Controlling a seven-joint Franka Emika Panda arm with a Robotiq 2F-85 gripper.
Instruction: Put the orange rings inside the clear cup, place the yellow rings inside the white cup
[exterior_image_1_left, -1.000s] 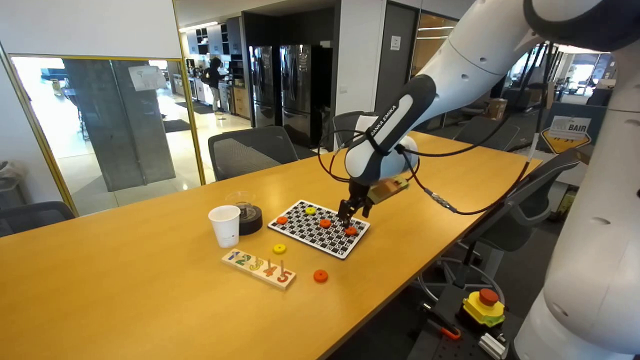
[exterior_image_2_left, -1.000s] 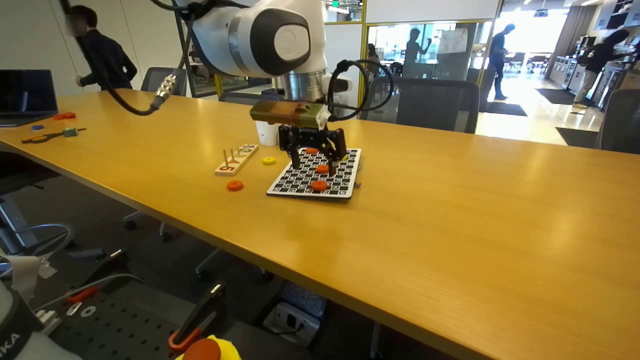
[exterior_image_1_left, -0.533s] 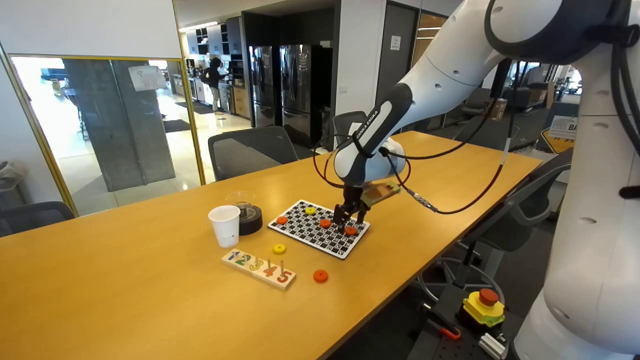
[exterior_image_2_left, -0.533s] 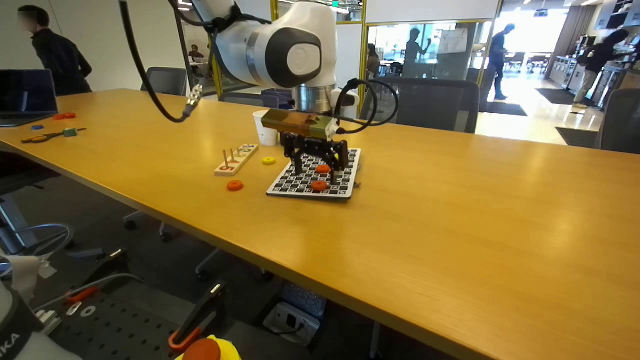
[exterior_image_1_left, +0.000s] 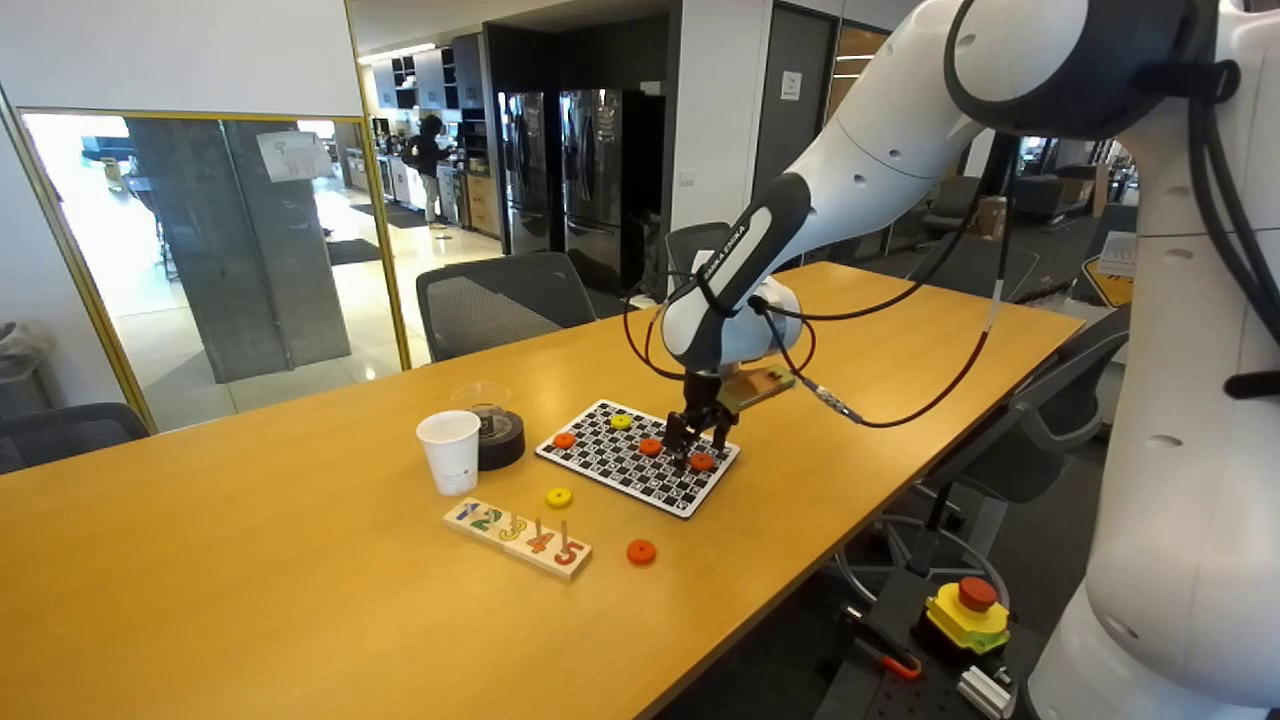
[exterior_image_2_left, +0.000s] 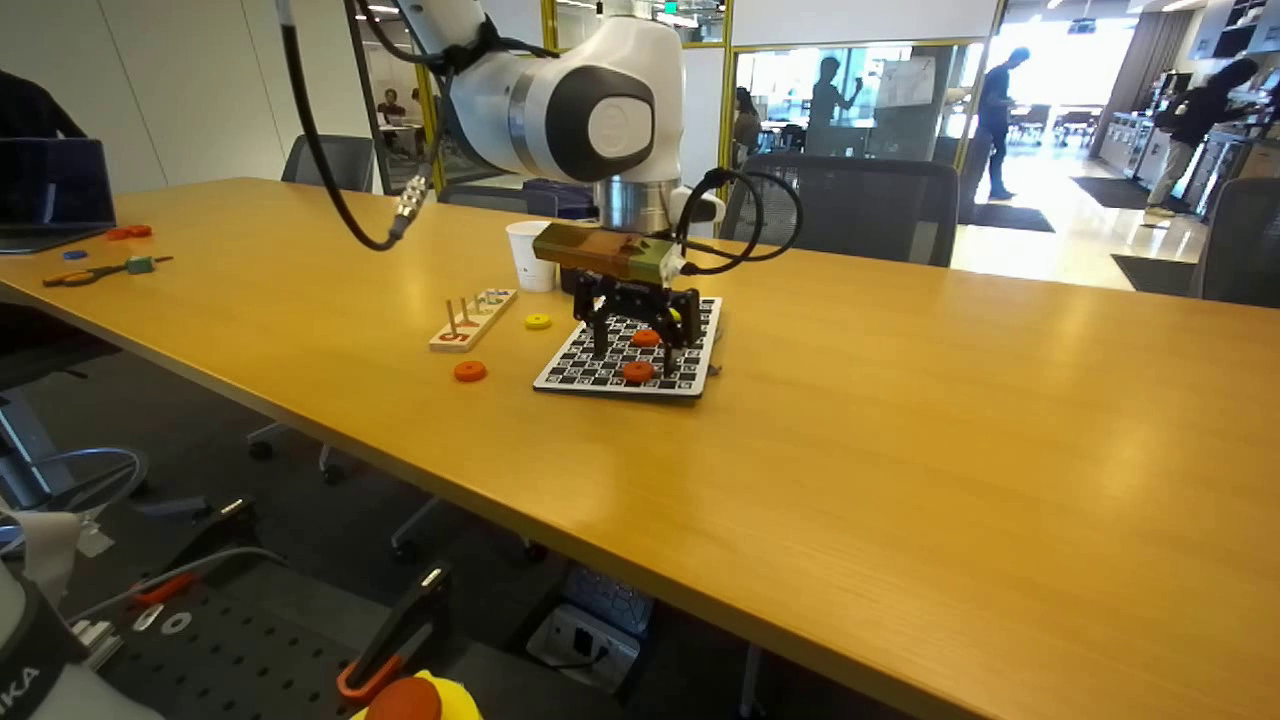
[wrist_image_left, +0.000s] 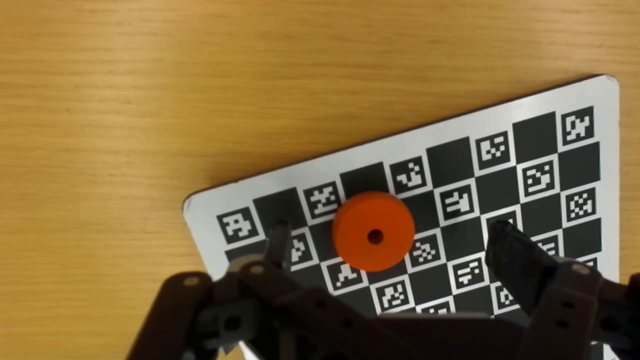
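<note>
1. The gripper (wrist_image_left: 389, 232) has its jaws apart, nothing pinched. In the wrist view they straddle an orange ring (wrist_image_left: 367, 215) near mid-frame, with a gap on either side.
2. That ring lies flat on the checkered marker board (wrist_image_left: 540, 106) and sits closer to the jaw at frame left. My worry: on closing, that jaw lands first and shoves the ring sideways.
3. Height could bite too. Can't tell if the jaws reach down to the board. Too high, they'd probably nip the ring's top edge and slip; too low, they might drag the whole board.
4. Further out, in an exterior view, the board carries another orange ring (exterior_image_1_left: 651, 447), a third orange ring (exterior_image_1_left: 564, 440) and a yellow ring (exterior_image_1_left: 621, 422). A loose yellow ring (exterior_image_1_left: 559, 497) and a loose orange ring (exterior_image_1_left: 641, 552) lie on the table (exterior_image_1_left: 300, 600), lower middle of frame.
5. Cups, left of centre there: the white cup (exterior_image_1_left: 449, 455) is upright, can't see far enough in to say what it holds. The clear cup (exterior_image_1_left: 483, 402) is behind it, half lost against what looks like a black roll (exterior_image_1_left: 502, 445); no orange shows through the bit I can make out.
</note>
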